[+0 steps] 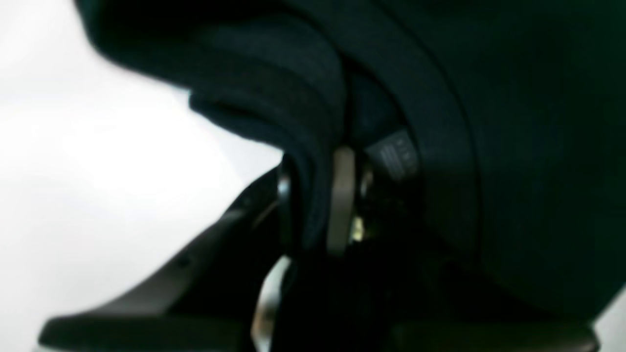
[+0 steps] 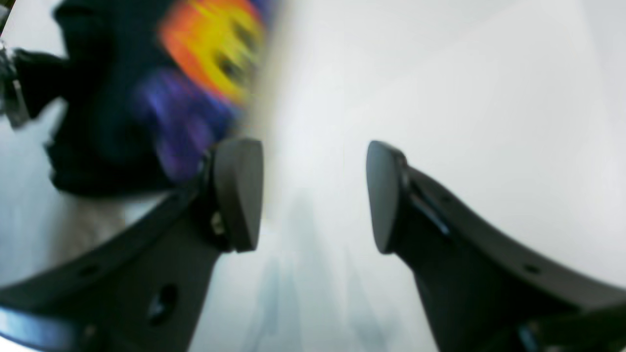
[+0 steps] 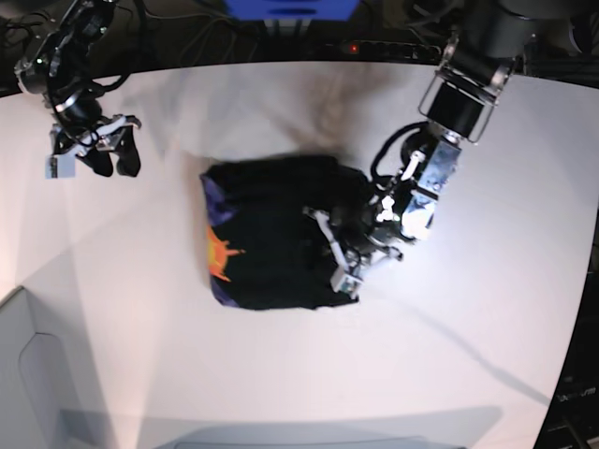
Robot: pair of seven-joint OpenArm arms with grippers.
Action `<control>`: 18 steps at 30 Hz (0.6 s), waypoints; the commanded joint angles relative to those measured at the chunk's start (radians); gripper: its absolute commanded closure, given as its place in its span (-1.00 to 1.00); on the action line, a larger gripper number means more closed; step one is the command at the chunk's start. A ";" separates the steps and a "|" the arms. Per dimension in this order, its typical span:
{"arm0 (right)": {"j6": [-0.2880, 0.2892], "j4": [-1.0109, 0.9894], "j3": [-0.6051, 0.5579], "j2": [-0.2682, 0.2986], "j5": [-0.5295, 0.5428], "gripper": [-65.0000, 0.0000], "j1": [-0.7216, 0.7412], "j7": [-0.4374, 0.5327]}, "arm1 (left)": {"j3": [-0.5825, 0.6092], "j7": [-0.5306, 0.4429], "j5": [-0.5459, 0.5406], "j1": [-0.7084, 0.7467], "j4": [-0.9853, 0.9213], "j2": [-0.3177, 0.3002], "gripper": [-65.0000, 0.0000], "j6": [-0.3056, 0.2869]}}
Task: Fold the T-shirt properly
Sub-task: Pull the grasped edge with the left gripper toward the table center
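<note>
The black T-shirt [image 3: 271, 243] lies folded into a compact block at the middle of the white table, its orange-and-purple print [image 3: 220, 253] on the left edge. My left gripper [image 3: 342, 267] is at the shirt's right edge. In the left wrist view its fingertips [image 1: 313, 205] pinch a thick fold of black cloth [image 1: 274, 88], with a small label [image 1: 396, 156] just beside them. My right gripper [image 3: 112, 154] hovers far off at the table's upper left. It stands open [image 2: 313, 195] with nothing between its fingers, the blurred T-shirt [image 2: 107, 122] and its print [image 2: 215, 49] off to its left.
The white table [image 3: 468, 355] spreads around the shirt on all sides. A grey tray-like edge [image 3: 37, 393] shows at the bottom left corner. Cables and a blue object [image 3: 290, 9] line the back edge.
</note>
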 commanded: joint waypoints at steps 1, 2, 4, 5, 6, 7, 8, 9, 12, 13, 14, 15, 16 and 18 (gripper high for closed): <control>0.022 0.015 0.001 0.007 0.020 -0.06 0.000 0.020 | -0.001 -0.009 0.016 -0.045 0.015 0.002 1.00 -0.001; 0.022 0.015 0.001 0.007 0.020 -0.06 0.000 0.020 | -0.001 -0.009 0.043 -0.062 0.015 -0.001 1.00 -0.001; 0.022 0.015 0.000 0.005 0.020 -0.06 0.000 0.020 | -0.001 -0.007 0.095 -0.085 0.015 -0.001 1.00 -0.001; 0.022 0.015 0.000 0.005 0.020 -0.06 0.000 0.020 | -0.001 -0.002 0.123 -0.094 0.015 0.001 0.99 -0.001; 0.022 0.015 0.000 0.005 0.020 -0.06 0.000 0.020 | -0.001 0.016 0.147 -0.102 0.015 0.005 0.97 -0.001; 0.022 0.015 0.000 0.005 0.020 -0.06 0.001 0.020 | -0.002 0.053 0.170 -0.109 0.015 0.008 0.90 -0.001; 0.022 0.015 0.000 0.005 0.020 -0.06 0.003 0.020 | -0.002 0.087 0.178 -0.115 0.016 0.010 0.82 -0.001; 0.022 0.015 0.000 0.005 0.020 -0.06 0.003 0.020 | -0.002 0.111 0.184 -0.117 0.021 0.010 0.72 -0.001; 0.022 0.013 -0.002 0.005 0.020 -0.06 0.009 0.020 | -0.005 0.123 0.189 -0.111 0.030 0.010 0.42 0.001; 0.022 0.013 -0.002 0.005 0.020 -0.06 0.009 0.020 | -0.005 0.126 0.192 -0.109 0.028 0.010 0.34 0.002; 0.022 0.013 -0.006 0.004 0.020 -0.06 0.011 0.020 | -0.005 0.130 0.192 -0.108 0.027 0.008 0.27 0.007; 0.022 0.013 -0.022 0.005 0.020 -0.06 0.021 0.023 | -0.005 0.131 0.190 -0.102 0.028 0.005 0.22 0.007; 0.022 0.012 -0.036 0.008 0.018 -0.06 0.034 0.023 | -0.010 0.131 0.187 -0.089 0.030 0.002 0.18 0.008; 0.022 0.010 -0.055 0.010 0.018 -0.06 0.054 0.023 | -0.018 0.133 0.192 -0.065 0.056 -0.001 0.14 0.008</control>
